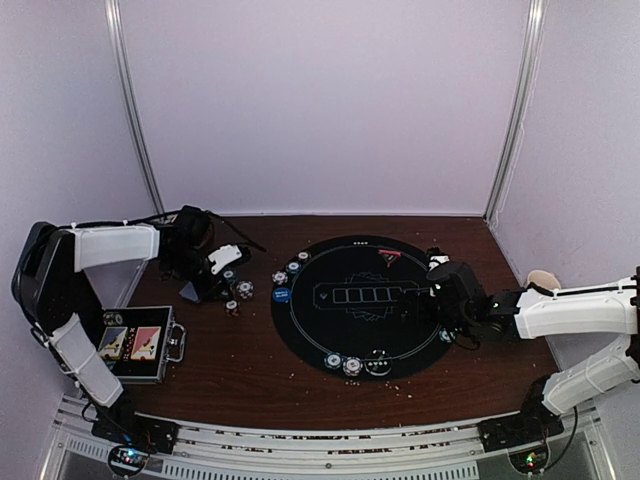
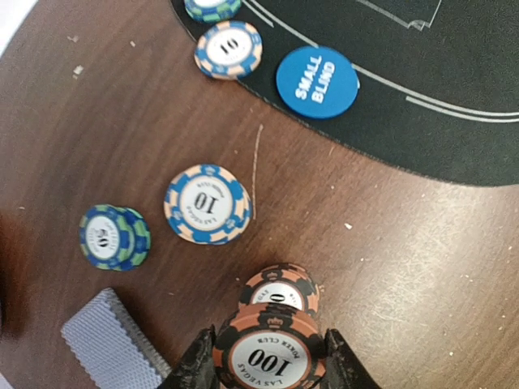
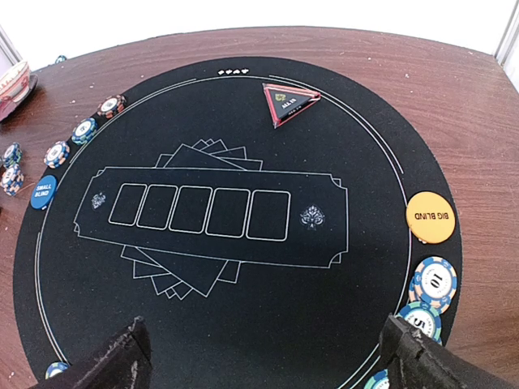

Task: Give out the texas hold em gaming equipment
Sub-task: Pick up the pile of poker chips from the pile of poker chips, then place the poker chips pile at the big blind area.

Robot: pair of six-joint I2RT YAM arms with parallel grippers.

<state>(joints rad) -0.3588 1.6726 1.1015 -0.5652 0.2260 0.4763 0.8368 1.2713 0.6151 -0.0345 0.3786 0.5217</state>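
The brown chip (image 2: 270,350) marked 100 sits between the fingers of the left gripper (image 2: 269,371), and the jaws are closed tight on its two sides. It is off the mat, over the bare table (image 2: 422,275), out past the mat's 9 o'clock edge as seen from above. It is lifted off the wood.

In the left wrist view, a second brown chip (image 2: 280,288) lies right behind it at 12 o'clock, partly hidden. A blue and peach chip (image 2: 208,204) marked 10 lies flat at 11 o'clock. A little pile of green-blue chips (image 2: 113,237) is at 10 o'clock. A stack of cards (image 2: 109,348), grey-blue backs up, lies near the gripper at 9 o'clock.

The round black mat (image 3: 203,324) has a blue button (image 2: 316,81) on its 9 o'clock rim, with more chips beside it along the edge. A red triangle (image 3: 290,104) rests near 12 o'clock, and an orange button (image 3: 430,216) lies at about 3 o'clock with chips just below it.

The right gripper (image 3: 272,365) hangs over the right side of the mat with its jaws wide apart and nothing in them.

A black case (image 1: 140,373) lies open at the table's left front corner.
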